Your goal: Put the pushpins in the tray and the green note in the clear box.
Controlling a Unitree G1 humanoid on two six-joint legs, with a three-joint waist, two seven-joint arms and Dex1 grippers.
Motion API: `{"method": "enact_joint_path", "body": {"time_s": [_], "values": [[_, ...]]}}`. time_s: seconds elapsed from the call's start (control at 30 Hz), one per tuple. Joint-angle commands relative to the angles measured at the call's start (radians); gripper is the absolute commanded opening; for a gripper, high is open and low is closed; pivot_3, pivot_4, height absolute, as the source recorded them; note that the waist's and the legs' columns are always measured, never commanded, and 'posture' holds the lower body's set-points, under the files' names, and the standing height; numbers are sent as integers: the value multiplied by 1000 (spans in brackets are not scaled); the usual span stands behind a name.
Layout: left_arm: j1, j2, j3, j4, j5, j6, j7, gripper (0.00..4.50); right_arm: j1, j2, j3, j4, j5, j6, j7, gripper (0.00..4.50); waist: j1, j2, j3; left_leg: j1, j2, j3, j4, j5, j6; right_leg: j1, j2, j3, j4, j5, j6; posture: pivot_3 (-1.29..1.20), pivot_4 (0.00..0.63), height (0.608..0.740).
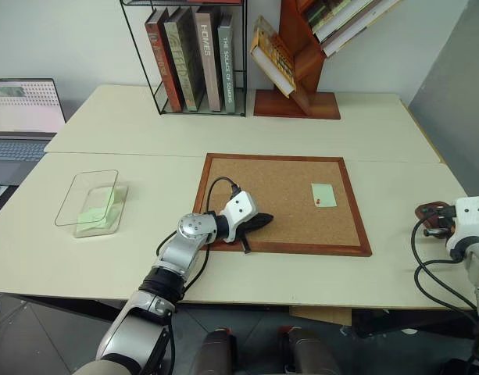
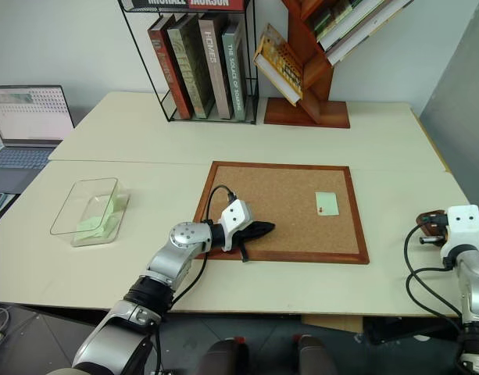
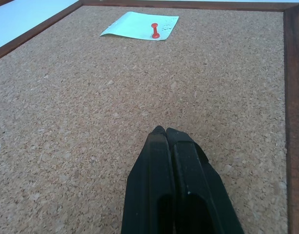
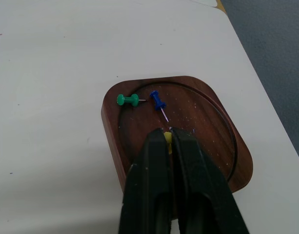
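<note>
A pale green note [image 1: 323, 194] lies on the right part of the corkboard [image 1: 282, 183], held down by a red pushpin [image 3: 154, 30]. My left gripper [image 1: 266, 219] rests shut and empty on the cork near the board's left front. At the table's right edge, my right gripper [image 4: 167, 132] hovers over the dark brown tray [image 4: 208, 97], its fingers closed on a small yellow pushpin [image 4: 167, 141]. A green pushpin [image 4: 126, 100] and a blue pushpin [image 4: 157, 100] lie in the tray. The clear box [image 1: 71, 195] stands at the left with pale green slips inside.
A wire rack of books [image 1: 196, 58] and a slanted wooden bookshelf [image 1: 302, 70] stand at the back of the table. A laptop [image 1: 20, 117] sits at the far left. The tray lies close to the table's right edge.
</note>
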Motion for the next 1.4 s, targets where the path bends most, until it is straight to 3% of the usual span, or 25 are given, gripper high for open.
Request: {"method": "enact_joint_path", "body": {"time_s": [0.03, 0.3, 0.6, 0.7, 0.83, 1.1, 1.4], "values": [[20, 4, -25, 28, 29, 11, -13, 0, -17, -15, -5, -4, -14, 8, -14, 1184, 0, 0, 0, 0, 0, 0, 0, 0, 0, 0, 0, 0, 0, 0, 0, 0, 150, 740], [21, 6, -25, 30, 30, 6, -13, 0, -18, -20, -24, -14, -7, 7, -4, 2803, 0, 0, 0, 0, 0, 0, 0, 0, 0, 0, 0, 0, 0, 0, 0, 0, 150, 740], [16, 7, -23, 36, 29, 2, -17, 0, 6, -28, -75, -184, 143, -16, 166, 2803, 0, 0, 0, 0, 0, 0, 0, 0, 0, 0, 1, -1, 0, 0, 0, 0, 150, 740], [12, 8, -22, 40, 30, 1, -20, 0, 18, -9, -14, -327, 220, -2, 268, 2803, 0, 0, 0, 0, 1, -1, 0, 0, 0, 0, 1, -1, 0, 0, 0, 0, 150, 740], [6, 8, -19, 42, 28, 4, -21, 0, -10, 40, 92, -398, 227, -21, 299, 2803, 0, 0, 0, 0, 2, -2, 0, 0, 0, 0, 1, -1, 0, 0, 0, 0, 150, 740], [10, 6, -16, 35, 27, 10, -16, 0, -98, 135, 306, -334, 153, -36, 311, 2803, 0, 0, 0, 0, 1, -1, 0, 0, 0, 0, 1, -1, -1, -2, -3, 0, 150, 740], [16, 0, -18, 28, 26, 15, -16, 0, -209, 215, 395, -108, 64, -148, 300, 2803, 0, 0, 0, 0, 1, -1, 0, 0, 0, 0, 1, -1, 0, -2, -3, 0, 150, 740]]}}
